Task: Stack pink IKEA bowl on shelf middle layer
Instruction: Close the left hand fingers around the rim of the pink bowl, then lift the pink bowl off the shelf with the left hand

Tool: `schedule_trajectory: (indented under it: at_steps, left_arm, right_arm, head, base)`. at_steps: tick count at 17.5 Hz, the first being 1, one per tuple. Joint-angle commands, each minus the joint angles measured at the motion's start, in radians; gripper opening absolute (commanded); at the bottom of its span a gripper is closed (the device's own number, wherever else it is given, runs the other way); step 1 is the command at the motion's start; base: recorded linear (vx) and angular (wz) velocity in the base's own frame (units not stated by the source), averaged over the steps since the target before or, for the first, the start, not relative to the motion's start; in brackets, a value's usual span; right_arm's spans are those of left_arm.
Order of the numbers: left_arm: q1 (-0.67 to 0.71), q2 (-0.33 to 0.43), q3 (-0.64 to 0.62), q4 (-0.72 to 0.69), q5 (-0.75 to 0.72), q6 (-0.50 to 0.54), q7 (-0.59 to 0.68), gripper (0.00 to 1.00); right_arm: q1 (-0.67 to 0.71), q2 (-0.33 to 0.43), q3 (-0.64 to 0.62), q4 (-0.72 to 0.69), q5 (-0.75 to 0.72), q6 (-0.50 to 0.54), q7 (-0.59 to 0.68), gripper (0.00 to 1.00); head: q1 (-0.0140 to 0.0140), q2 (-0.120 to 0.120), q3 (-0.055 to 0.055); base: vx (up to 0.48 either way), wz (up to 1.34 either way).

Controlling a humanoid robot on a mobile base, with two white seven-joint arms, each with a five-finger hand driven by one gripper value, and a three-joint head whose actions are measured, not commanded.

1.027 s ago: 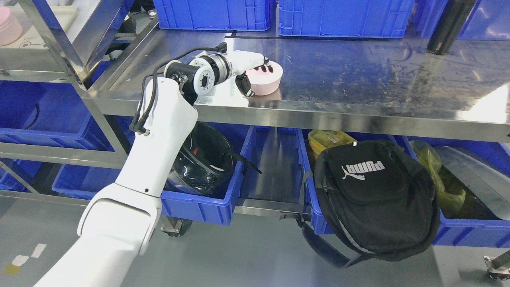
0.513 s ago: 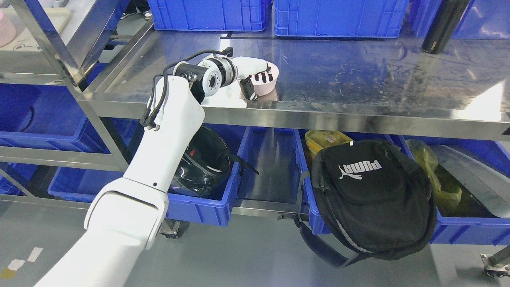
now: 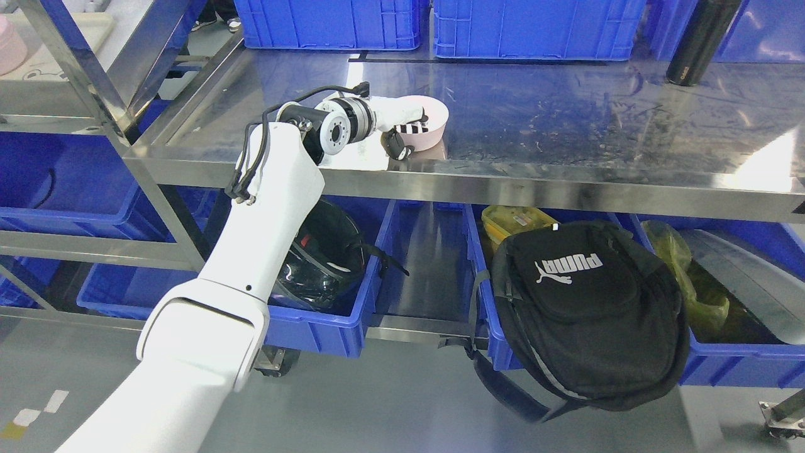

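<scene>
Head view: the left robot hand (image 3: 405, 129) grips the pink bowl (image 3: 427, 124), its dark fingers (image 3: 415, 129) inside the bowl and the thumb on the outer wall. The bowl is on the steel shelf (image 3: 566, 132), near the front edge, opening turned up. Below hangs a black backpack (image 3: 585, 314); a helmet (image 3: 321, 258) lies in a blue bin (image 3: 314, 327).
</scene>
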Motion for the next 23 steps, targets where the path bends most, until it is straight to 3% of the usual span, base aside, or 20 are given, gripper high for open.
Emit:
schedule_trajectory:
  at_steps: [1, 4, 5, 12, 14, 16, 23]
  left_arm:
    - [0.030, 0.009, 0.171, -0.019, 0.004, -0.044, -0.006, 0.12]
    - [0.059, 0.009, 0.316, -0.174, 0.089, -0.052, 0.000, 0.07]
    - [0.071, 0.009, 0.349, -0.217, 0.186, -0.073, 0.000, 0.01]
    - [0.200, 0.009, 0.418, -0.484, 0.749, -0.098, 0.110, 0.00]
    - [0.295, 0.009, 0.379, -0.545, 0.945, -0.110, 0.124, 0.00]
    - [0.367, 0.009, 0.343, -0.585, 1.044, -0.164, 0.176, 0.00]
    - [0.665, 0.009, 0.026, -0.616, 1.178, -0.345, 0.366, 0.00]
  right_arm:
    - [0.023, -0.017, 0.000, -0.017, 0.000, 0.000, 0.000, 1.00]
    - [0.023, -0.017, 0.000, -0.017, 0.000, 0.000, 0.000, 1.00]
    - [0.023, -0.017, 0.000, -0.017, 0.000, 0.000, 0.000, 1.00]
    - [0.023, -0.017, 0.000, -0.017, 0.000, 0.000, 0.000, 1.00]
    - [0.023, -0.017, 0.000, -0.017, 0.000, 0.000, 0.000, 1.00]
    - [0.023, -0.017, 0.000, -0.017, 0.000, 0.000, 0.000, 1.00]
    - [0.023, -0.017, 0.000, -0.017, 0.000, 0.000, 0.000, 1.00]
  head:
    - [0.0000, 0.000, 0.000]
    - [0.0000, 0.000, 0.000]
    - [0.0000, 0.000, 0.000]
    - [0.0000, 0.000, 0.000]
    - [0.0000, 0.000, 0.000]
    - [0.0000, 0.000, 0.000]
    - [0.0000, 0.000, 0.000]
  base:
    - [-0.003, 0.01]
    - [-0.001, 0.00]
    - [0.000, 0.00]
    - [0.000, 0.00]
    - [0.005, 0.04]
    - [0.002, 0.17]
    - [-0.014, 0.72]
